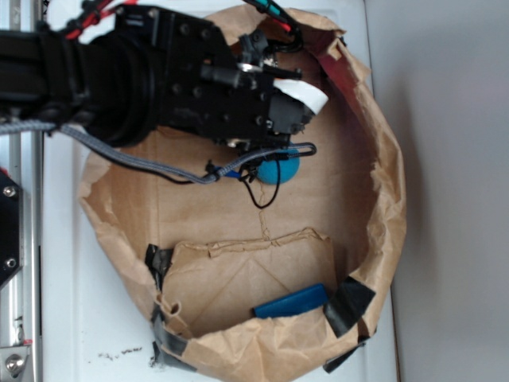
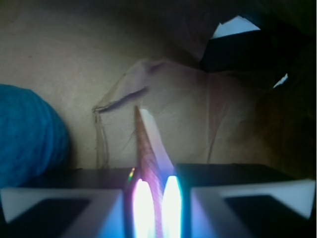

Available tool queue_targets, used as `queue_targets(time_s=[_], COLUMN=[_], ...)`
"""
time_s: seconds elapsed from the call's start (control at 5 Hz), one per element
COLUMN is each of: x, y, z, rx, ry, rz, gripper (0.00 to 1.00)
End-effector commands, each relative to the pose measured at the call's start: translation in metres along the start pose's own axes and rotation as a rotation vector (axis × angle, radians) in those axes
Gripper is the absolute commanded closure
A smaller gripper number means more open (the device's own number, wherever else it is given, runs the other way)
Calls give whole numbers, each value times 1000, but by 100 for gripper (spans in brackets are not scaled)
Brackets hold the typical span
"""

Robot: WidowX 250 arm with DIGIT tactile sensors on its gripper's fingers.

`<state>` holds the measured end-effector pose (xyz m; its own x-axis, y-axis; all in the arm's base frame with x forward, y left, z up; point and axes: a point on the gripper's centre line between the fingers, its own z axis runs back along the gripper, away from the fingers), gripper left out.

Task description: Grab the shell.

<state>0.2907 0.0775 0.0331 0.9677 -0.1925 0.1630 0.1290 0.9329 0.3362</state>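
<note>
One thin point of the shell (image 2: 145, 148) showed in the wrist view, standing out forward beyond the two fingers (image 2: 59, 210) of the gripper (image 2: 152, 208), and the fingers were nearly closed with only a narrow bright gap left. The shell's thick knobbly part was hidden by the fingers. In the outside view the shell could not be seen at all, because the arm (image 1: 119, 79) covered it — the gripper (image 1: 280, 155) was low inside the paper bag (image 1: 390, 199), just beside the blue ball (image 1: 280, 169). The blue block (image 1: 291, 302) lay well apart, near the lower wall of the bag.

I judged the shell to be light, stiff and hard, with a smooth slippery skin on the long point. That point looked fragile — a strong squeeze there could break it. The ribbed thick body seemed the better place to hold, since the knobs would give the pads something to catch. Because the shell tapers, it could slide forward out of the fingers like a wedge, so a firm but not hard pressure seemed right. Whether the pads really sat on the body I could not tell.
</note>
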Motion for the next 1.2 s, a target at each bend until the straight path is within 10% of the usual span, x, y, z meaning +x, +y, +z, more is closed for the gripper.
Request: queue_targets(time_s=[0.0,0.4,0.6,1.0], x=[-2,-33,-30,-19], y=[8,21,20,6], z=[44,93,82,49], rx=[-24,-120,-106,-107], ry=[-100,-202,-166,-101], rz=[45,68,51,-7], gripper=[100,100,0,0])
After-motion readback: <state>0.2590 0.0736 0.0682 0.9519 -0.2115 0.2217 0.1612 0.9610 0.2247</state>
